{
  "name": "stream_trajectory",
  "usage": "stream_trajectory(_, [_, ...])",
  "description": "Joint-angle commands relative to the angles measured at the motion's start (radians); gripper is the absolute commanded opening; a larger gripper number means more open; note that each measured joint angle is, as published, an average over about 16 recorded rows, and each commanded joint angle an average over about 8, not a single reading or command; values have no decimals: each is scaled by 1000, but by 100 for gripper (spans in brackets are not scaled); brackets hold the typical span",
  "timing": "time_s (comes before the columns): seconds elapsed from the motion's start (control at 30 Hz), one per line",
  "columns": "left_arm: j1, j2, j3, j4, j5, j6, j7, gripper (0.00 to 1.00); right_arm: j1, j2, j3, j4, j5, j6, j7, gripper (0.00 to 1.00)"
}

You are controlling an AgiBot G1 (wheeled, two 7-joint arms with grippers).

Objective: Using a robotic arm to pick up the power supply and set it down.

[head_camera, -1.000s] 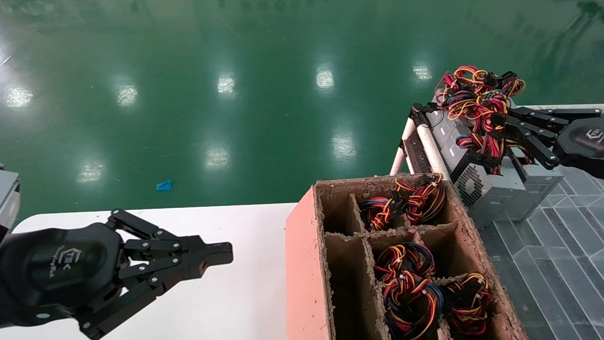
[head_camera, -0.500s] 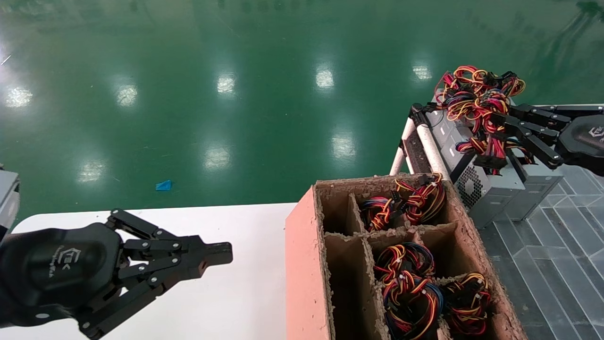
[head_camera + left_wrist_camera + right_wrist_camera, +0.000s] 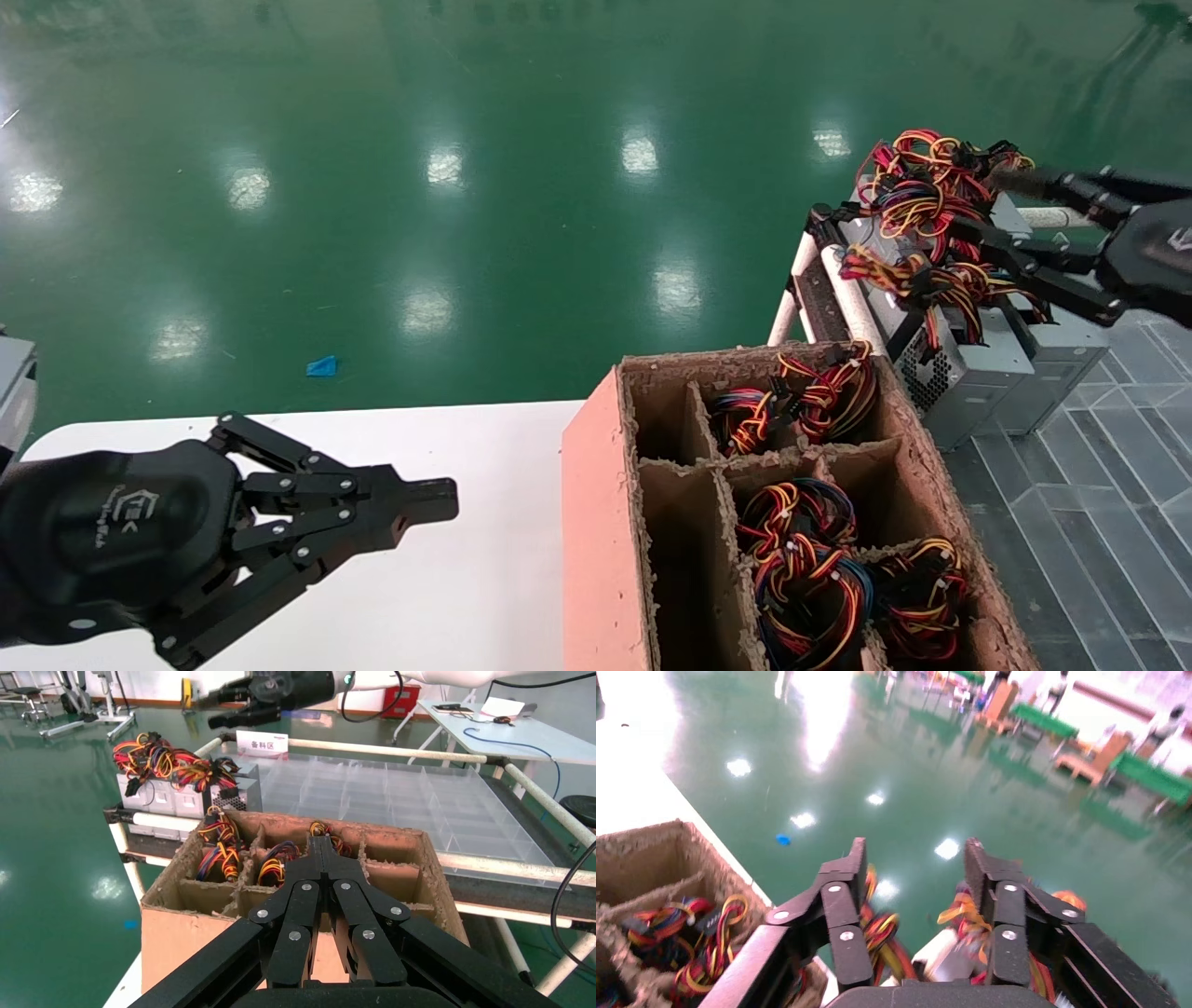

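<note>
The power supply point(image 3: 978, 368), a silver box with a honeycomb face, stands at the front of a row of similar boxes on a rack at the right. Its red, yellow and black wires point(image 3: 917, 275) lie spread over its top. My right gripper point(image 3: 992, 210) hovers open just above the wire tangle, with loose wires point(image 3: 880, 931) between and below its fingers and nothing clamped. The left wrist view shows it point(image 3: 219, 709) above the row of boxes point(image 3: 232, 797). My left gripper point(image 3: 438, 499) is shut and empty over the white table, pointing at the cardboard box point(image 3: 321, 843).
A pinkish-brown divided cardboard box point(image 3: 605, 522) with wire bundles in several cells stands between the arms. White pipe rails point(image 3: 843, 289) edge the rack. A clear divided tray point(image 3: 393, 797) lies on it. The white table point(image 3: 447, 596) lies under the left arm.
My right gripper has risen and drawn back to the right, its fingers wider apart. The wire bundle it straddled has swung left and spread over the front box. The left arm is still.
</note>
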Motion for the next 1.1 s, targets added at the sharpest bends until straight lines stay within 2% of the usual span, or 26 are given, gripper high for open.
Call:
stream_trajectory(0.03, [0,0,0,0,0,0,0,0,6,0,5,2,9,-17,-16,100])
stream_trajectory(0.27, [0,0,0,0,0,0,0,0,-12,2,5,50,40,-41,-26,100])
stream_trajectory(0.73, [0,0,0,0,0,0,0,0,-135,14,-34,288,153,-24,141,100])
stream_trajectory(0.77, [0,0,0,0,0,0,0,5,-144,15,-37,306,162,-22,154,100])
stream_trajectory(1.0, [0,0,0,0,0,0,0,93,-208,21,-56,431,220,-12,239,100])
stream_trajectory(1.03, [0,0,0,0,0,0,0,100,-217,22,-59,448,228,-11,251,100])
stream_trajectory(1.1, [0,0,0,0,0,0,0,100,-236,24,-65,484,245,-8,276,100])
